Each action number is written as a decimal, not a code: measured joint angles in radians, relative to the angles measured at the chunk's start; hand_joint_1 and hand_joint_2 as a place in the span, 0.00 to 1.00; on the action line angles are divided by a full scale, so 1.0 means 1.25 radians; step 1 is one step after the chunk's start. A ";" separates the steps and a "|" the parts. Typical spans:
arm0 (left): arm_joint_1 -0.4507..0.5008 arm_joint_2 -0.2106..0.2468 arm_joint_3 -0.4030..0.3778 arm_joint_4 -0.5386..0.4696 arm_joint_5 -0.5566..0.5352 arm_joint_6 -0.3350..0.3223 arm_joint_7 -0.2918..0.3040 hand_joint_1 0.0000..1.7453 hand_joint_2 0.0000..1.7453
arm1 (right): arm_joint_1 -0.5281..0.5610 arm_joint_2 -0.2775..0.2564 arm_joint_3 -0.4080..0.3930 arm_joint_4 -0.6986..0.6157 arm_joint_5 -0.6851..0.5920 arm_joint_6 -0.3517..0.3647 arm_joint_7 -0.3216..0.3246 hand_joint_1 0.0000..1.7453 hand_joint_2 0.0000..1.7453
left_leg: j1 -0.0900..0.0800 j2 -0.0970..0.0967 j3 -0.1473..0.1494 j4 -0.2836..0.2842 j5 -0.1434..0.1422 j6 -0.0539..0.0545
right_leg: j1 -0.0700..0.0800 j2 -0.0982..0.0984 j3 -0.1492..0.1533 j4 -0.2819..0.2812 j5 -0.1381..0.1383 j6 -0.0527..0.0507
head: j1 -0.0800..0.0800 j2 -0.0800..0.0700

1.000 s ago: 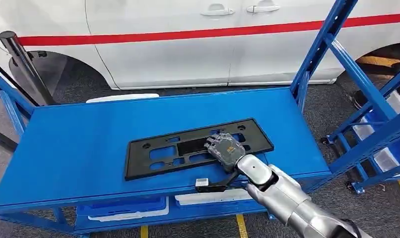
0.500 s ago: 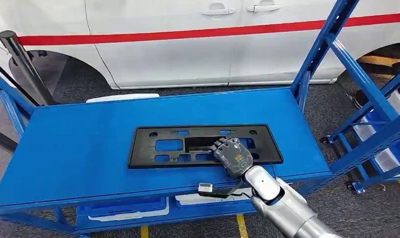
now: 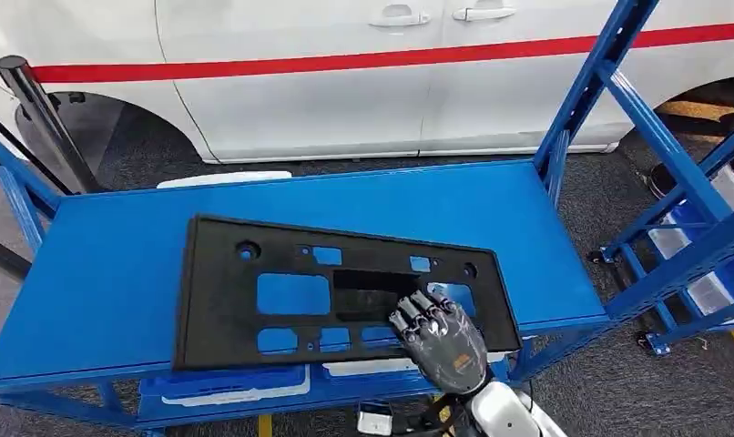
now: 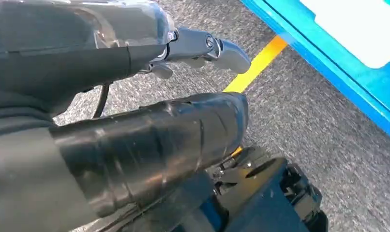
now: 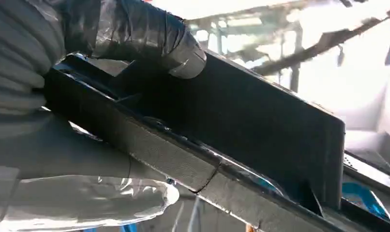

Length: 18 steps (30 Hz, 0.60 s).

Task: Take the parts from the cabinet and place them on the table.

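Observation:
A long black plastic panel [image 3: 254,291] with several cut-outs hangs tilted above the blue cabinet shelf [image 3: 117,246], its near edge past the shelf's front. My right hand [image 3: 441,337] grips the panel at its near right part, fingers on top. In the right wrist view the thumb [image 5: 135,34] presses under the panel [image 5: 261,121] and the other fingers lie over its edge. My left hand [image 4: 149,96] hangs over the grey floor with nothing in it, fingers apart.
A white car [image 3: 345,73] with a red stripe stands behind the cabinet. Blue rack uprights [image 3: 600,91] rise at the right, with a second blue rack [image 3: 709,273] beyond. White parts [image 3: 236,391] lie on the lower shelf. A black post [image 3: 45,118] stands at the far left.
The panel lay flat on the shelf a second ago; my right hand has lifted it and drawn it toward me, so it looms larger and tilts.

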 joint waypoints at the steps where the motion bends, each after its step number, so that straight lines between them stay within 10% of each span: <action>1: 0.000 0.000 0.001 0.000 0.002 0.000 0.000 0.00 0.00 | 0.013 0.003 -0.011 -0.015 0.000 0.000 -0.011 1.00 1.00 | 0.000 0.000 0.000 0.000 0.000 0.000 | 0.000 0.000 0.000 0.000 0.000 0.000 | 0.000 0.000; 18: 0.000 -0.002 0.018 0.000 0.006 0.002 -0.004 0.00 0.00 | 0.089 0.036 -0.097 -0.087 0.000 0.000 -0.088 1.00 1.00 | 0.000 0.000 0.000 0.000 0.000 0.000 | 0.000 0.000 0.000 0.000 0.000 0.000 | 0.000 0.000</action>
